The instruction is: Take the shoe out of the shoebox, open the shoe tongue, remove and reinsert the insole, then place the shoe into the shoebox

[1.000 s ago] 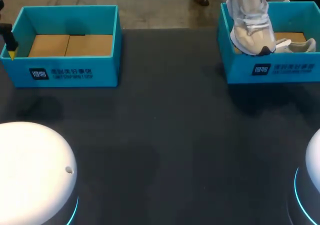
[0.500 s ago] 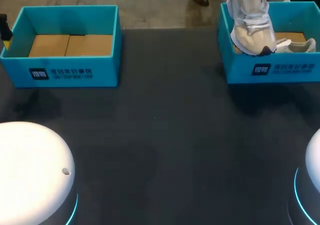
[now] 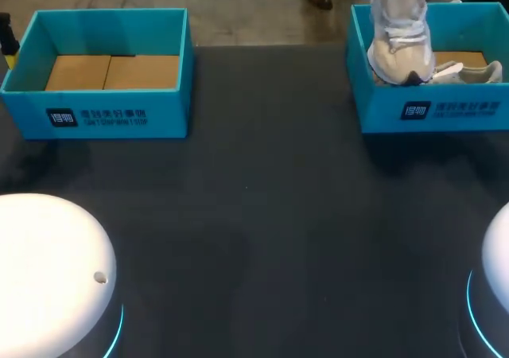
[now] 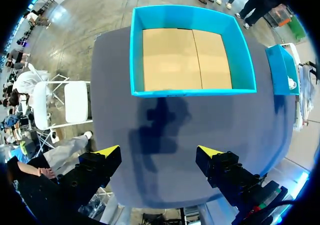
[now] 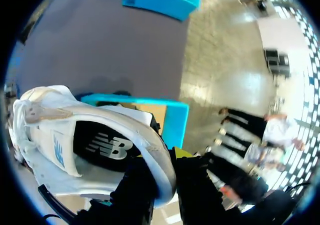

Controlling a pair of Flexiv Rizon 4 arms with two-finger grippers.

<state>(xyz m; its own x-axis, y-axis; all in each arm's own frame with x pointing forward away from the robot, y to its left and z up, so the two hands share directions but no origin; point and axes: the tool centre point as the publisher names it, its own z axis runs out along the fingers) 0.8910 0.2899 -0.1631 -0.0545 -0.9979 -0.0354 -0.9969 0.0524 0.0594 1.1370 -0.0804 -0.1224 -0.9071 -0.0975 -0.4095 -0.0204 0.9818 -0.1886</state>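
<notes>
White shoe held more upright, over right shoebox

Two boxes sit along the tabletop's far edge, well apart: the left shoebox in the upper left of the frame, the right shoebox in the upper right. Above the left part of the right shoebox the shoe is held on end, rising above the back wall. A second shoe lies just to its right in that box. The left jaws hang over the tabletop with the left shoebox ahead of them. The shoe's edge sits between the right jaws.
</notes>
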